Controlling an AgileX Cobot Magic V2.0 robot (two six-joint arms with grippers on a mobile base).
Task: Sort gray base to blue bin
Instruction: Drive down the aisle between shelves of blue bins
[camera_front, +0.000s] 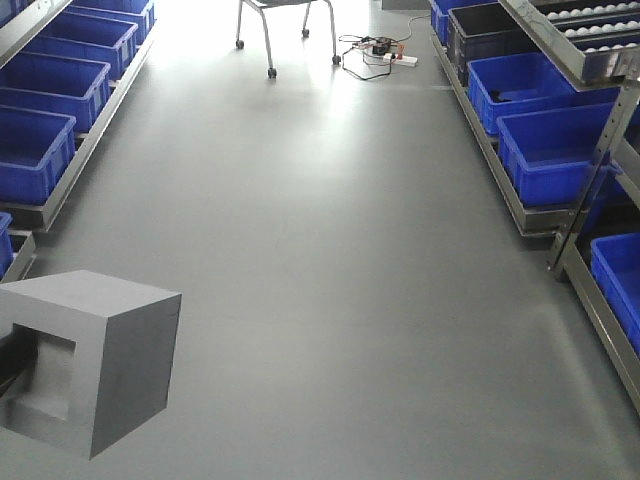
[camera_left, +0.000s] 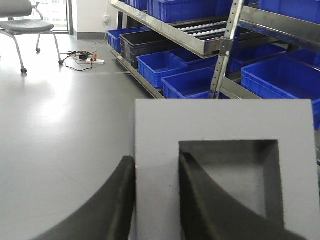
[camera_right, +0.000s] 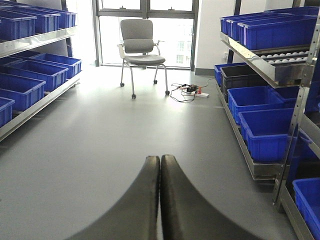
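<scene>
The gray base (camera_front: 100, 360) hangs above the floor at the lower left of the front view, its square recess facing left. In the left wrist view the gray base (camera_left: 220, 125) fills the lower right. My left gripper (camera_left: 156, 160) is shut on it, one finger outside its left wall and the other inside the recess. Blue bins (camera_front: 545, 150) line low racks on both sides of the aisle, and the nearest blue bin (camera_left: 187, 82) stands beyond the base on the right rack. My right gripper (camera_right: 160, 157) is shut on nothing, over bare floor.
A metal rack upright (camera_front: 590, 185) and a shelf of white balls (camera_front: 590, 25) stand on the right. A black bin (camera_front: 490, 35) sits among the blue ones. A wheeled chair (camera_right: 140, 45) and a power strip with cables (camera_right: 192, 92) lie at the aisle's far end.
</scene>
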